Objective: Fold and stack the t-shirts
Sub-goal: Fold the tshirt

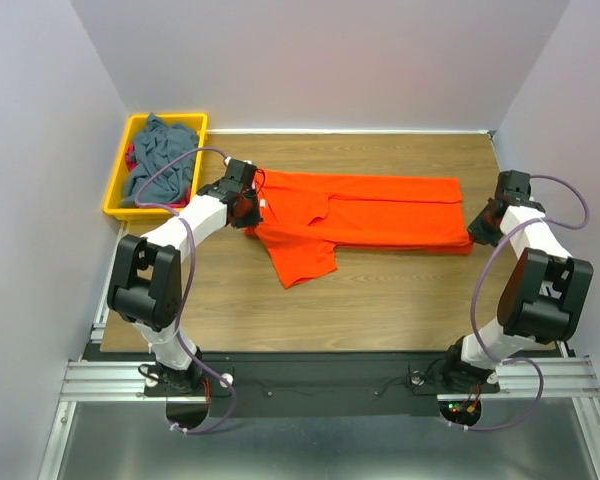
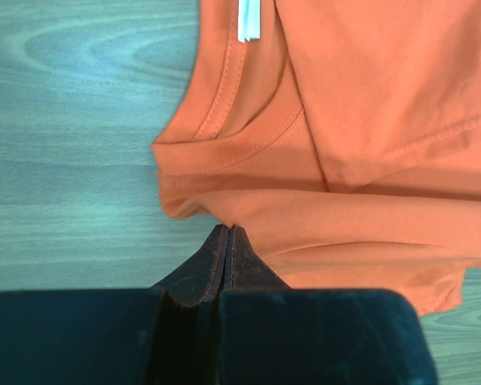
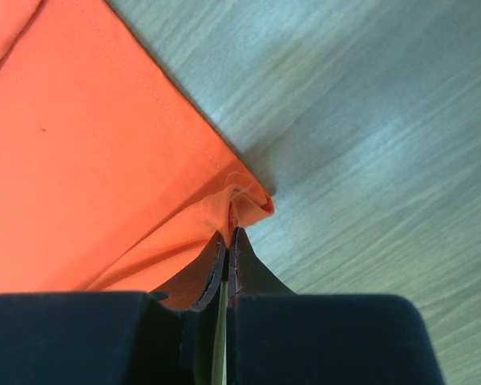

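A bright orange t-shirt [image 1: 370,212] lies stretched left to right across the wooden table, folded lengthwise, with one sleeve [image 1: 302,260] sticking out toward the near side. My left gripper [image 1: 248,212] is shut on its cloth near the collar [image 2: 240,136], where a white neck label [image 2: 249,20] shows. My right gripper [image 1: 477,232] is shut on the bottom corner of the orange t-shirt [image 3: 248,204], which bunches at the fingertips. A slate grey-blue t-shirt [image 1: 161,155] is heaped in the yellow bin, with a sliver of red cloth [image 1: 131,156] beside it.
The yellow bin [image 1: 119,178] stands at the table's back left corner, close behind my left arm. Grey walls close in the table on the left, back and right. Bare wood [image 1: 380,300] runs along the near side.
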`<state>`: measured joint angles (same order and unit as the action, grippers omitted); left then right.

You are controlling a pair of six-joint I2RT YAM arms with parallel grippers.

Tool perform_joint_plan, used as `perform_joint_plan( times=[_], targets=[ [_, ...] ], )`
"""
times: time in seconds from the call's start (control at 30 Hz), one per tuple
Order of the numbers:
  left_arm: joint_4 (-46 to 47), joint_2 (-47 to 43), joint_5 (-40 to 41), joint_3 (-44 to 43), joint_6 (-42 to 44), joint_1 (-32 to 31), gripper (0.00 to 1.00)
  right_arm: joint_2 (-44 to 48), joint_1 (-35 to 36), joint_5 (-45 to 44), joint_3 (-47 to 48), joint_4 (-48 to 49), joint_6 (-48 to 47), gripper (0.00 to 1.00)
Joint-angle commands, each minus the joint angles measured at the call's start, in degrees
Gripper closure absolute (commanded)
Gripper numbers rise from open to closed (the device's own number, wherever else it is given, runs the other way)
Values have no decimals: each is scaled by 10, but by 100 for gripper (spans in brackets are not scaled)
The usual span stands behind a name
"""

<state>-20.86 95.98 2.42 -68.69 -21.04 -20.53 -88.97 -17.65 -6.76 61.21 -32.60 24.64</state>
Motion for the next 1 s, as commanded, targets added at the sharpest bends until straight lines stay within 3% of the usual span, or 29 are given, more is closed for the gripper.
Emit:
perform_joint_plan(
  times=[0.0,0.97],
  targets=[
    [-7,6,8,-29,9,9,100,-16,-4,4,35,5,-10,99],
    [12,53,18,-55,5,26,100,-83,-3,25,72,32,7,92]
  ],
)
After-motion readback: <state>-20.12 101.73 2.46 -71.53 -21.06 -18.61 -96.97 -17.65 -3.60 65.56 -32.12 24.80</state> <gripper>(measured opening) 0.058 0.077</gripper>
